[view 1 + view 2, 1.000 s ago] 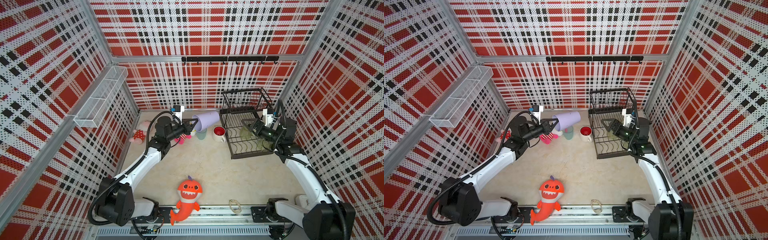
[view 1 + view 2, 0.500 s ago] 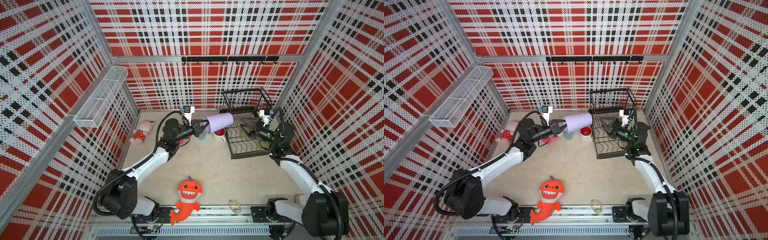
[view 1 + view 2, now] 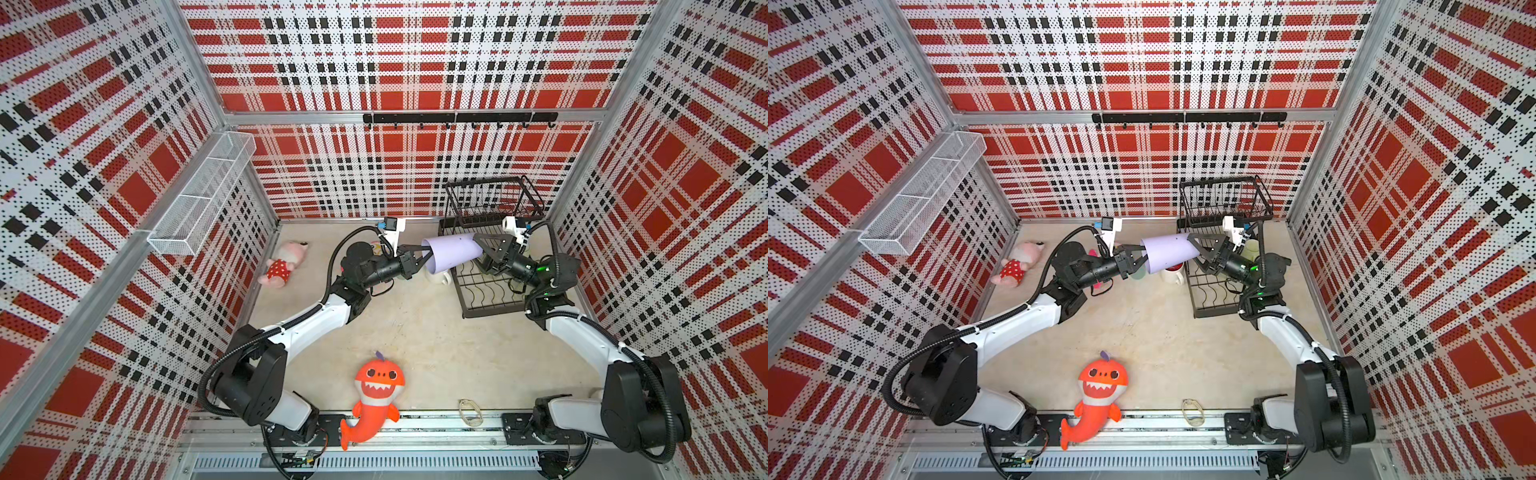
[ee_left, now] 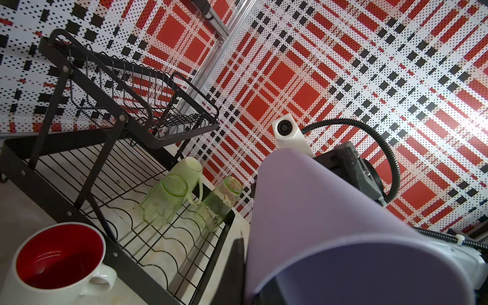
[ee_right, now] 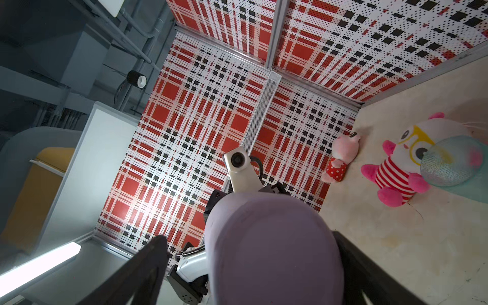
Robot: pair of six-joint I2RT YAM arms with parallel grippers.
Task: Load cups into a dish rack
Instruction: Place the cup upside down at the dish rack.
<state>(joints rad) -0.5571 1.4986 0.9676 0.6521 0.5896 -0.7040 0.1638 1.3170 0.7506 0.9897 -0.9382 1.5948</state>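
Halfway, I reckon. The dish rack [image 4: 91, 233] sits in the far right corner of the worktop [image 3: 415, 332] with three cups on its lower tier. The lavender cup [image 3: 453, 252] is in mid-air on its side just left of the rack. My left gripper [image 3: 424, 257] is clamped tight on its rim, and my right gripper [image 3: 478, 251] is spread wide around its base, not squeezing it yet as far as I can see. So, a handover.

The white red-lined mug [image 4: 52, 261] waits on the worktop right beside the rack. In the rack there's the pale-green mug [image 4: 186, 169] and two green tumblers [image 4: 163, 200], all upside down. The teal cup [image 5: 449, 161] stands by the plush penguin [image 5: 401, 169].
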